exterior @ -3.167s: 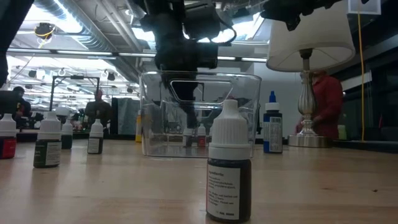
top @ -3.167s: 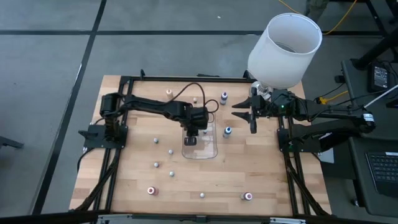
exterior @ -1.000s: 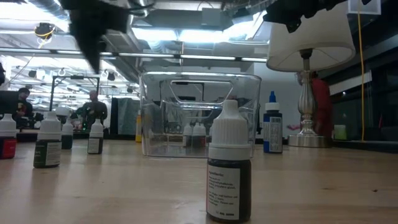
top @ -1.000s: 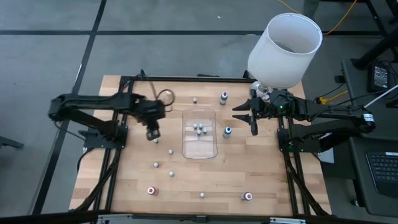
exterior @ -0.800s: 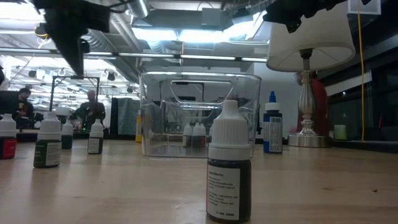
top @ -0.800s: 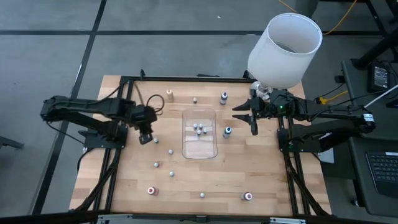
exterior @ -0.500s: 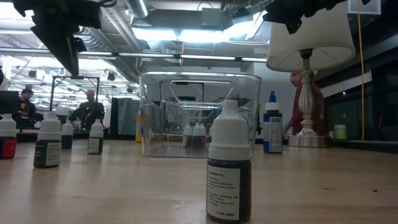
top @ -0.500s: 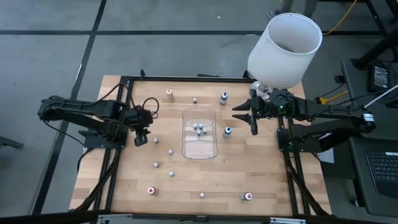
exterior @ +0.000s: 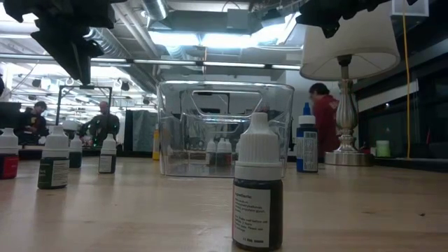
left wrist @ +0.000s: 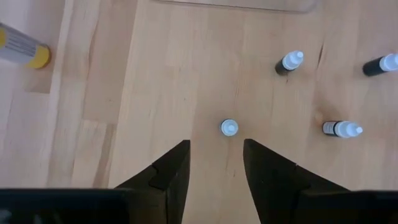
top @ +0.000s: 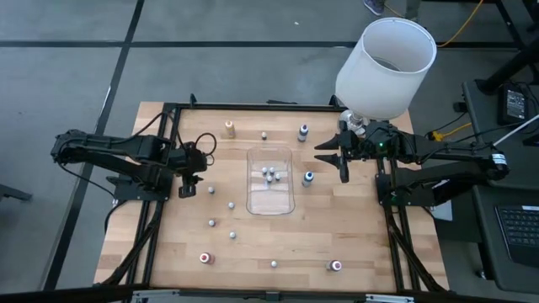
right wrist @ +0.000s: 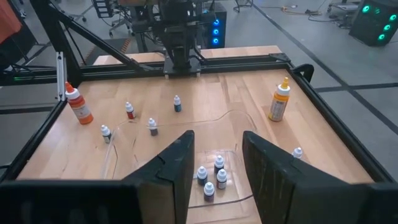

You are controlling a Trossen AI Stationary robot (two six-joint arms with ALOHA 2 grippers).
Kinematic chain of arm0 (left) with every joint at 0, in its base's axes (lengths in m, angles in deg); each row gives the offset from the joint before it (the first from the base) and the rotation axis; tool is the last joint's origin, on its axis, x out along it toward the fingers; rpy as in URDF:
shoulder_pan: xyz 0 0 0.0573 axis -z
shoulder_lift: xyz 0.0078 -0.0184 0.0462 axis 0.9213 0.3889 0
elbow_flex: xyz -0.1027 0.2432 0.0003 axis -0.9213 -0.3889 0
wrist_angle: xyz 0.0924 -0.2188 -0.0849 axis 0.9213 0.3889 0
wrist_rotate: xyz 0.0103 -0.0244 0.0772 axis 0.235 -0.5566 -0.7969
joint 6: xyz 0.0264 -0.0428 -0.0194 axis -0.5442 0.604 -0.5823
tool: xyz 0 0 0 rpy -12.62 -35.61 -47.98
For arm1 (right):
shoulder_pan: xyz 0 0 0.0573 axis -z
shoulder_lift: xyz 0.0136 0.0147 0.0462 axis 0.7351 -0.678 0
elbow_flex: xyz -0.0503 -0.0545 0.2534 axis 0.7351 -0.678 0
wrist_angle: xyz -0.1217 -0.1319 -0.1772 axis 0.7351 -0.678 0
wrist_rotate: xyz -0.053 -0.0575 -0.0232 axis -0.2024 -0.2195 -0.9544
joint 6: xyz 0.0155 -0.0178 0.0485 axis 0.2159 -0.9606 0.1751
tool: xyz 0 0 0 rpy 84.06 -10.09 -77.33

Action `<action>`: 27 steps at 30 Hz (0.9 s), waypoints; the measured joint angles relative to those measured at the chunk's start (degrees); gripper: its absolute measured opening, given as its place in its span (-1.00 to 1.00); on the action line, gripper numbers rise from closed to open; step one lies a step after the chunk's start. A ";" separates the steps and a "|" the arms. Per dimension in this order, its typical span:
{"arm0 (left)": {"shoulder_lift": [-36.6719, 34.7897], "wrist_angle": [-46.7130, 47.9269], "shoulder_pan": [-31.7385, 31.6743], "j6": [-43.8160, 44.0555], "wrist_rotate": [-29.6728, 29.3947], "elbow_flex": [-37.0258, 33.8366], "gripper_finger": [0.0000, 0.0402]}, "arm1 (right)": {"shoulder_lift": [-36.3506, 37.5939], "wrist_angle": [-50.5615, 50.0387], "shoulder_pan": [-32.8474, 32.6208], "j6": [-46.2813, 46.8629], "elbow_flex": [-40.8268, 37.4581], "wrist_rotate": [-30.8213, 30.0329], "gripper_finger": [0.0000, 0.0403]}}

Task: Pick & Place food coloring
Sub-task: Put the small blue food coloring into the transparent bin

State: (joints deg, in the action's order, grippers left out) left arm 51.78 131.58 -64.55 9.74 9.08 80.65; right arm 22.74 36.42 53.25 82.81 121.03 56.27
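Small food coloring bottles stand scattered on the wooden table; several more stand inside the clear tray at the table's middle. My left gripper hangs open above the table's left side, pointing steeply down. One white-capped bottle stands upright just ahead of its fingertips, untouched, and shows as a bottle in the high view. My right gripper hovers open right of the tray, above the table, with nothing between its fingers.
A big white lampshade rises over the far right corner, beside my right arm. A tan bottle and a blue-capped one stand near the far edge; red-capped ones stand near the front. People move in the room behind.
My left gripper has moved from near the tray toward the table's left edge, rising a little and rolling slightly, then stopped above the white-capped bottle at the left. It has opened wider. My right arm has kept still.
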 joint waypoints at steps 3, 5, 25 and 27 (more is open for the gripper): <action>0.00 -1.36 0.00 2.88 0.00 -1.24 -0.25 | 0.00 -0.22 0.00 -0.05 0.00 0.00 -0.32; 0.00 -3.80 0.00 5.49 0.24 -3.02 -0.22 | 0.00 -0.31 0.00 -0.06 0.00 0.00 -0.32; 7.87 -22.60 -0.04 15.31 4.53 -16.49 0.12 | 0.00 -0.83 0.00 -0.05 0.00 0.00 -0.32; 9.51 -22.92 -0.04 15.32 4.52 -16.49 0.10 | 0.00 -0.85 0.00 -0.05 0.00 0.02 -0.32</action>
State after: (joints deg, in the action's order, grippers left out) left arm 61.30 108.66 -64.59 25.06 13.61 64.15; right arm 22.74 35.56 53.25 82.76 121.03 56.29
